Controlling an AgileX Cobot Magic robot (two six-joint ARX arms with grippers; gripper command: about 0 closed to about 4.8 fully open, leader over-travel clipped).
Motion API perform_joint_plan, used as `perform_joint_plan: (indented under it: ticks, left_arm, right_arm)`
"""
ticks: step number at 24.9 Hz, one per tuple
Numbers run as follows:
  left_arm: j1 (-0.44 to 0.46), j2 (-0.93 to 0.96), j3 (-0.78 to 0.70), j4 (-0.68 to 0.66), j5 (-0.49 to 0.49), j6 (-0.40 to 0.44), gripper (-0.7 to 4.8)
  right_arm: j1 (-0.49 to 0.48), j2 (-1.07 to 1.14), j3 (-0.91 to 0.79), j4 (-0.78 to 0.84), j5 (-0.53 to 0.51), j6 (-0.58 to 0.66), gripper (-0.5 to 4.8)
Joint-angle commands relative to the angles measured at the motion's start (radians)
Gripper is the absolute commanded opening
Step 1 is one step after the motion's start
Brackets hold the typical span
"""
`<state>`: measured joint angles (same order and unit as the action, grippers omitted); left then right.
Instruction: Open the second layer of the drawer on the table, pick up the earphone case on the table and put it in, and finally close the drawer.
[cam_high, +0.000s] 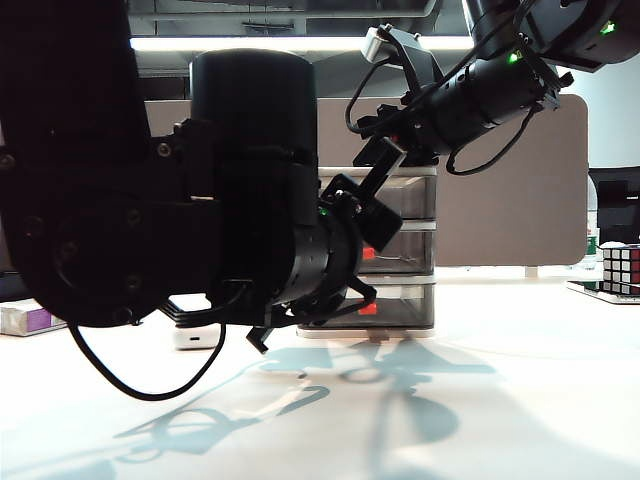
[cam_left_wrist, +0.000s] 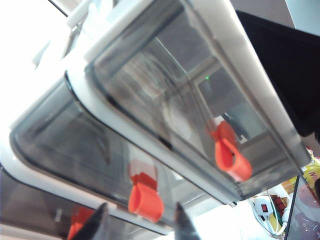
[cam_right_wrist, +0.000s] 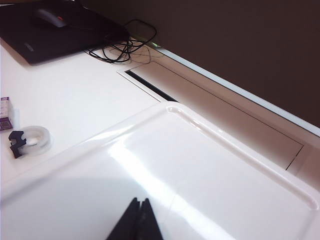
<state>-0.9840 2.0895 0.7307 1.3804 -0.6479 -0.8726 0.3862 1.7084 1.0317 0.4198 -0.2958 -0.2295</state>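
Note:
The drawer (cam_high: 405, 250) stands mid-table, a white-framed cabinet with three smoky trays. In the left wrist view the second layer of the drawer (cam_left_wrist: 75, 145) shows its red-orange handle (cam_left_wrist: 145, 200). My left gripper (cam_left_wrist: 139, 209) is open, with one dark finger on each side of that handle and a gap on both sides. My right gripper (cam_right_wrist: 138, 204) is shut and empty, held just over the cabinet's white rimmed top (cam_right_wrist: 210, 165). In the exterior view the right arm (cam_high: 470, 90) reaches there from the upper right. The white earphone case (cam_high: 195, 338) lies on the table (cam_high: 480, 400), half hidden behind my left arm.
The top drawer's handle (cam_left_wrist: 232, 160) and the bottom drawer's handle (cam_left_wrist: 80, 220) flank the middle one. A purple-and-white box (cam_high: 25, 320) sits at the far left and a puzzle cube (cam_high: 620, 268) at the far right. A tape roll with a black clip (cam_right_wrist: 30, 139) lies beyond the cabinet.

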Motion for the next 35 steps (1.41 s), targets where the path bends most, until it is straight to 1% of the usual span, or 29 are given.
perform_joint_plan:
  ticks: [1, 10, 13, 14, 19, 29, 31, 33, 35]
  left_arm:
    - [0.002, 0.000, 0.003, 0.005, -0.003, 0.000, 1.42]
    - [0.013, 0.000, 0.005, 0.005, -0.003, 0.000, 1.37]
    - [0.015, 0.000, 0.005, 0.005, -0.003, 0.000, 0.72]
    - [0.016, 0.001, 0.005, 0.004, -0.003, 0.000, 0.66]
    - [0.015, 0.028, 0.041, 0.003, 0.050, 0.000, 0.67]
    - [0.013, 0.036, 0.053, 0.001, 0.042, 0.001, 0.64]
    - [0.013, 0.036, 0.053, 0.000, 0.042, 0.002, 0.40]
    - [0.013, 0.036, 0.053, 0.001, 0.042, 0.006, -0.07]
    - [0.013, 0.036, 0.053, 0.002, 0.043, 0.009, -0.06]
  right_arm:
    - [0.002, 0.008, -0.006, -0.048, 0.002, -0.006, -0.04]
    - [0.002, 0.008, -0.006, -0.048, 0.002, -0.006, -0.04]
    - [0.002, 0.008, -0.006, -0.048, 0.002, -0.006, -0.04]
    - [0.002, 0.008, -0.006, -0.048, 0.002, -0.006, -0.04]
    - [0.002, 0.008, -0.006, -0.049, 0.003, -0.006, -0.04]
    - [0.002, 0.008, -0.006, -0.050, 0.003, -0.006, -0.04]
    - [0.002, 0.008, -0.006, -0.049, 0.003, -0.006, -0.04]
    - [0.002, 0.008, -0.006, -0.050, 0.005, -0.006, -0.04]
    - [0.002, 0.008, -0.006, -0.050, 0.005, -0.006, -0.04]
